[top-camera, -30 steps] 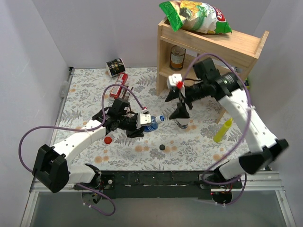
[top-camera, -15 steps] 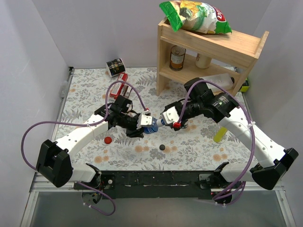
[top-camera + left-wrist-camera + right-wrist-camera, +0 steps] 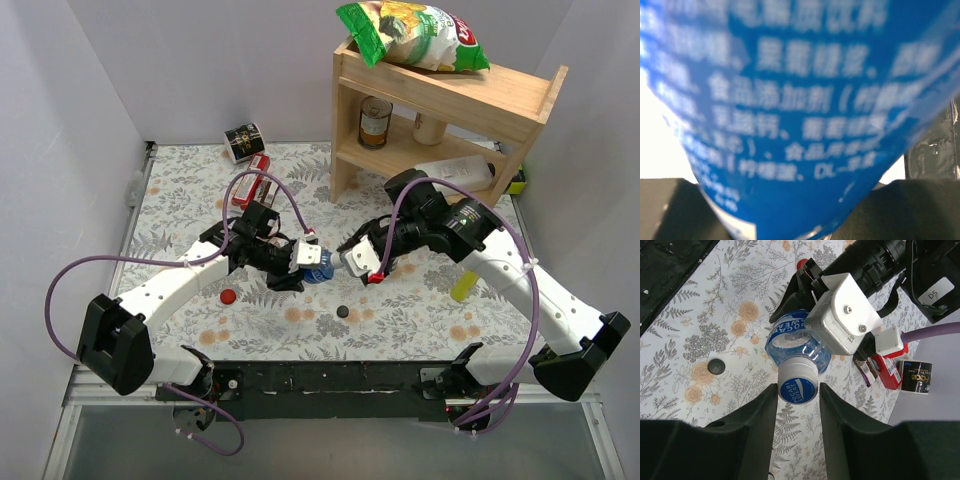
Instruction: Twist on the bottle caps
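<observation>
My left gripper (image 3: 300,262) is shut on the blue-labelled bottle (image 3: 317,263), holding it on its side above the mat with the neck pointing right. The label (image 3: 790,100) fills the left wrist view between the dark fingers. The blue-and-white cap (image 3: 797,386) sits on the bottle's neck. My right gripper (image 3: 797,390) straddles that cap: one finger touches its side and a narrow gap remains at the other. The red cap (image 3: 229,296) and the black cap (image 3: 343,312) lie loose on the mat. No other task bottle shows.
A wooden shelf (image 3: 440,100) stands at the back right with a chip bag (image 3: 415,35) on top and a can (image 3: 376,122) inside. A yellow squeeze bottle (image 3: 462,285) lies by the right arm. A red box (image 3: 250,182) and a black tin (image 3: 243,142) lie behind the left arm.
The right arm swung down and left to the bottle's neck, and its jaws narrowed around the cap. The left gripper held the bottle in place, still gripping it.
</observation>
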Motion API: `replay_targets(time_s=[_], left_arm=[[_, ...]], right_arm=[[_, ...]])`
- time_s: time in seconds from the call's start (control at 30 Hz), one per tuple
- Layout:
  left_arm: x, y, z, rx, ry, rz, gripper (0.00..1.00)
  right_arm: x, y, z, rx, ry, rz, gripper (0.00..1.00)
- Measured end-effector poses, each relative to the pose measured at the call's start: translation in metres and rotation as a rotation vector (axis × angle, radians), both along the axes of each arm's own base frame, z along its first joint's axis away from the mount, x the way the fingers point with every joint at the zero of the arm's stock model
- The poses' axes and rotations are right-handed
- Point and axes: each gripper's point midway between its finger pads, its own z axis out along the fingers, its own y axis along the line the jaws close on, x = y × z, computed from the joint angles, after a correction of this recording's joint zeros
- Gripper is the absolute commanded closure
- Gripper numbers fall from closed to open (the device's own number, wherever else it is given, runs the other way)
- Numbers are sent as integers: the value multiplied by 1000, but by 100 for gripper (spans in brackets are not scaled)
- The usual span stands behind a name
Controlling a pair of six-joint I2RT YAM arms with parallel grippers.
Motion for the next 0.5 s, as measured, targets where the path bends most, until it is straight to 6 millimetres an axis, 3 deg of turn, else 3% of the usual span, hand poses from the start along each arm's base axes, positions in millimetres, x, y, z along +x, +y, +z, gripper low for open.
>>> replay_targets(time_s=[0.13,0.2,0.3,0.5], left_arm=[[1,-2,-1,-3,5,-4,100],[1,-2,-2,-4,7,-4,100],[0,-2,-2,-3,8,-5,100],[5,-5,-1,-9,40,57,100]], right_arm=[[-3,0,-1,-5,-10,20,56],[-3,0,-1,-6,-16,26,61],[-4,0,-2,-8,-24,36,98],[5,-1,0,-40,79,-73,99]])
